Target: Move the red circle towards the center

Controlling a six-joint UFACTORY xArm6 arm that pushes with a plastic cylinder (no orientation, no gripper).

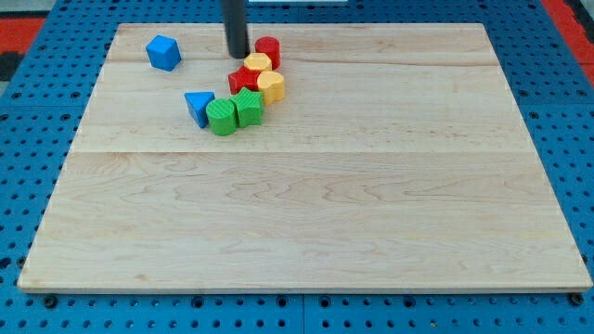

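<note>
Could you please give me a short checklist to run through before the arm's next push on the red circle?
1. My tip visible: ok.
2. Red circle located, near the view's top: ok.
3. Tip just left of it, contact: cannot tell.
4. Tip on the far side for a push toward the centre: not ok.
5. Path clear: not ok; yellow block and red star crowd it.
6. Blue cube well aside: ok.

We see a pale wooden board [306, 204] lying on a blue perforated surface [28, 139] (red patches [566, 14] show at the top corners), evenly lit.
</note>
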